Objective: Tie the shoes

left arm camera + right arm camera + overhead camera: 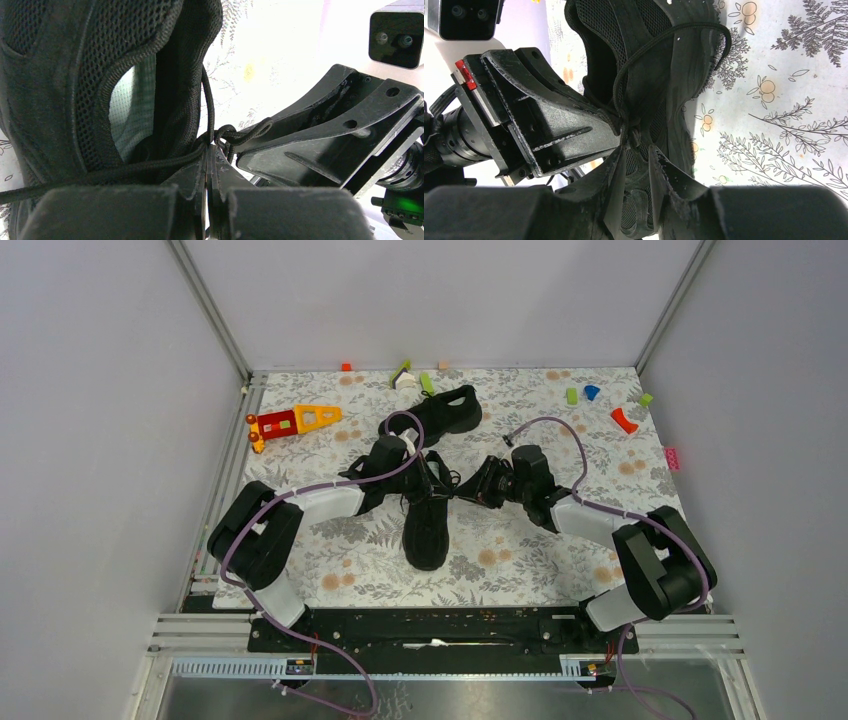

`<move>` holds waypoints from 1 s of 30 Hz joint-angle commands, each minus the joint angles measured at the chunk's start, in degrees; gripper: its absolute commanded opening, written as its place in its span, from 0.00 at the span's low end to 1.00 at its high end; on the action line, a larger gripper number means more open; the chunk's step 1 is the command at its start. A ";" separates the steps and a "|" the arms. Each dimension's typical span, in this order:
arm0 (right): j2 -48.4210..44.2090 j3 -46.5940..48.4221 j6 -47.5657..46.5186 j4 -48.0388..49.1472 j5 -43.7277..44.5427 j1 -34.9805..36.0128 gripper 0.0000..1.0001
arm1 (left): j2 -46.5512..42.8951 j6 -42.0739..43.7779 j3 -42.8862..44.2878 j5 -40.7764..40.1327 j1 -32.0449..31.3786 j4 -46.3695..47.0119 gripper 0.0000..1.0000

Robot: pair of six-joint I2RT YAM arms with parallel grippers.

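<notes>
Shoes: from above you see the near shoe (426, 530) in the middle of the table (560, 570), the far shoe (447, 408) behind it, and the left gripper (432, 480) and right gripper (468, 490) meeting tip to tip over the near shoe. In the left wrist view the left gripper is closed tightly on a lace (125, 172) beside the shoe's opening. In the right wrist view the right gripper's jaws stand a little apart with lace between them, and you cannot tell if they pinch it.
</notes>
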 commanded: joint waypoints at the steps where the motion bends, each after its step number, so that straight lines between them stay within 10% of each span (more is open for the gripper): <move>1: 0.34 0.82 0.22 3.01 -1.72 -0.38 0.29 | 0.19 -0.06 1.07 -0.16 0.61 -0.42 0.00; 25: 3.79 2.89 0.75 4.77 -5.09 -0.12 0.25 | 0.55 -0.60 0.98 0.59 0.60 0.19 0.00; 30: 4.22 3.51 0.53 4.87 -5.76 -0.09 0.09 | 0.45 -0.63 0.90 0.64 0.58 0.19 0.00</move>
